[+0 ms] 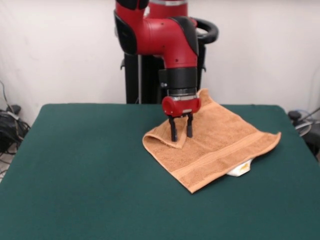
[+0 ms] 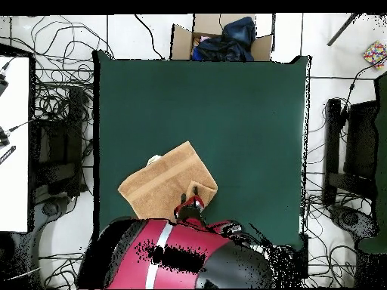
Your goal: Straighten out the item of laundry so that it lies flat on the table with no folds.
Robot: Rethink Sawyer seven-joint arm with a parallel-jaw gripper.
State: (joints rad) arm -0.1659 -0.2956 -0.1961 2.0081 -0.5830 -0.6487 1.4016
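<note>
In the front view, the red and black gripper (image 1: 181, 133) stands with its two dark fingers (image 1: 173, 131) a little apart and pressed down on a turned-over corner of the orange-tan terry cloth towel (image 1: 220, 145); I judge that the step in hand is taking this fold, though I cannot tell if the cloth is really pinched, and the next move should draw the corner outward, away from the towel's middle. In the overhead view, the towel (image 2: 162, 181) lies on the dark green felt counter (image 2: 227, 113) right under the gripper (image 2: 190, 204), set diagonally, with the corner under the gripper doubled over and a white care label (image 2: 154, 159) showing at the opposite edge.
</note>
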